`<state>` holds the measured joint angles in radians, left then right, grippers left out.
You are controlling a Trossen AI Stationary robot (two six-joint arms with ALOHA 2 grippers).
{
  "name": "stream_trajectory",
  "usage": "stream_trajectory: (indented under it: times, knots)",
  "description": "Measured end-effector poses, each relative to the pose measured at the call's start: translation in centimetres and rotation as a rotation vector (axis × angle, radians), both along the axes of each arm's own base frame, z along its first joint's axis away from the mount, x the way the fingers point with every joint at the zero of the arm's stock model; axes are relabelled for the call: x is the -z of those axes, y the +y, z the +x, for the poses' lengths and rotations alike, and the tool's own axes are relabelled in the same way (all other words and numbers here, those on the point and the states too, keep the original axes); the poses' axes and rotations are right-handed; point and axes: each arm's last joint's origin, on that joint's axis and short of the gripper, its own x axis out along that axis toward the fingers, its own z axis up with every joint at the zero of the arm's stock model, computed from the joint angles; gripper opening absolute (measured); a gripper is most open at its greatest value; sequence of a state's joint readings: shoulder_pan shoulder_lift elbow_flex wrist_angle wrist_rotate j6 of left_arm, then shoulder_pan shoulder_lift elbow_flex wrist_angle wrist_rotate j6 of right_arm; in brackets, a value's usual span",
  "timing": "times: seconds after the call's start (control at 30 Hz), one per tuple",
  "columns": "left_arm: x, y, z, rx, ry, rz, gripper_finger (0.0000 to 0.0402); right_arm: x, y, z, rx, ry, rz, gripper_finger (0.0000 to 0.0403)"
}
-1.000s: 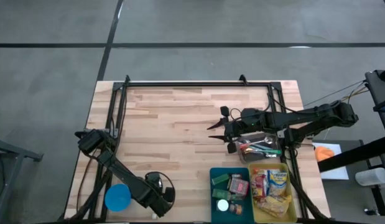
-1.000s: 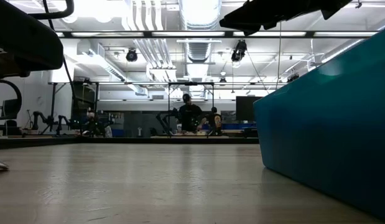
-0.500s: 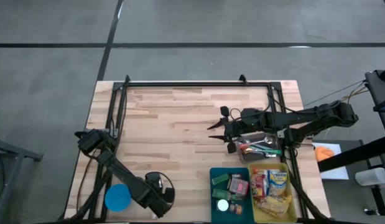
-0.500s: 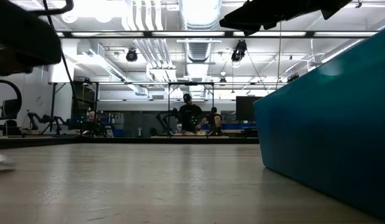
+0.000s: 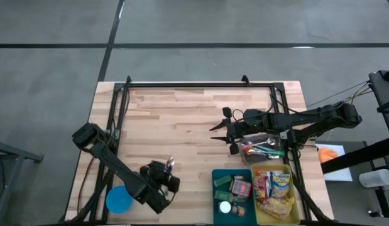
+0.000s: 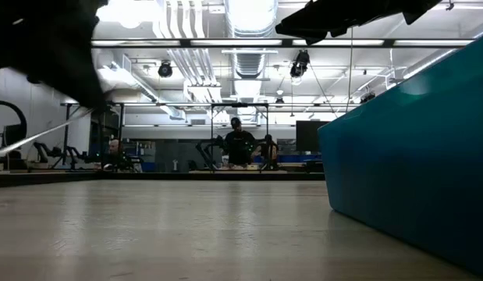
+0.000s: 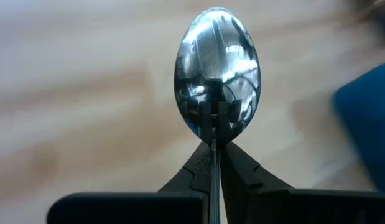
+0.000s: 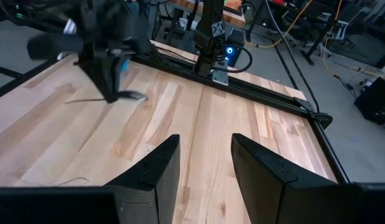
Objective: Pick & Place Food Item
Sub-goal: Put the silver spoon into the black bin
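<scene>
My left gripper [image 5: 167,171] is over the table's near left part, shut on a shiny metal spoon [image 7: 217,68]. The spoon's bowl sticks out beyond the fingertips [image 7: 201,163] and glints in the high view [image 5: 171,164]. My right gripper [image 5: 220,138] hangs open over the table's right half with nothing between its fingers [image 8: 156,171]. Packaged food items [image 5: 274,188] lie in a yellow bin, and smaller ones [image 5: 235,187] in a teal bin. My left gripper pinches the spoon between its two fingers at the neck [image 7: 214,127], just behind the bowl. The thin handle runs back edge-on between the fingers, which lie along it. The fingers slant downward. The bowl faces the wrist camera, over the wooden table.
The teal bin [image 5: 214,179] and the yellow bin [image 5: 295,194] stand at the near right. A clear container of utensils [image 5: 263,149] sits behind them, under the right arm. A blue round disc [image 5: 119,199] lies near the left front corner. A black frame [image 5: 194,85] borders the table.
My left gripper has risen and rolled its wrist, shifting a little toward the far edge, still shut. The spoon, which lay low by the table at the low view's left edge, has come up with it and is off the wood.
</scene>
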<state>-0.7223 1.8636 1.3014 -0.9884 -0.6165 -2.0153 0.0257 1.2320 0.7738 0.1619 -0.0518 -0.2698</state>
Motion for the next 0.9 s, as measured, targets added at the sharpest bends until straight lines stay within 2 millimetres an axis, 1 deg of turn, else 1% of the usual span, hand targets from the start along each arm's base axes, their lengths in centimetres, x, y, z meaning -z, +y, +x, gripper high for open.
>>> stream_trajectory:
  times: [0.13,0.2,0.3,0.4,0.47,0.57,0.7,0.8,0.9]
  knots:
    - [-1.5,1.4,0.7,0.1,-0.087,0.251,0.0012,0.0,0.0,0.0,0.0,0.0,0.0,0.0141]
    - [-1.9,2.2,1.3,0.118,-0.12,0.372,0.0012,0.0,0.0,0.0,0.0,0.0,0.0,0.0141]
    - [-2.3,3.2,2.4,0.129,-0.155,0.488,0.0012,0.0,0.0,0.0,0.0,0.0,0.0,0.0141]
    - [-2.5,4.5,4.2,0.149,-0.131,0.514,0.0012,0.0,0.0,0.0,0.0,0.0,0.0,0.0141]
    - [-2.6,5.8,5.5,0.169,-0.102,0.506,0.0012,0.0,0.0,0.0,0.0,0.0,0.0,0.0141]
    - [-2.7,7.8,7.4,0.223,-0.06,0.474,0.0012,0.0,0.0,0.0,0.0,0.0,0.0,0.0141]
    - [-3.0,10.2,9.6,0.326,-0.045,0.44,0.0012,0.0,0.0,0.0,0.0,0.0,0.0,0.0141]
    - [-2.9,11.4,11.1,0.412,-0.05,0.457,0.0012,0.0,0.0,0.0,0.0,0.0,0.0,0.0141]
    - [-2.8,11.9,12.1,0.486,-0.07,0.471,0.0012,0.0,0.0,0.0,0.0,0.001,0.0,0.0141]
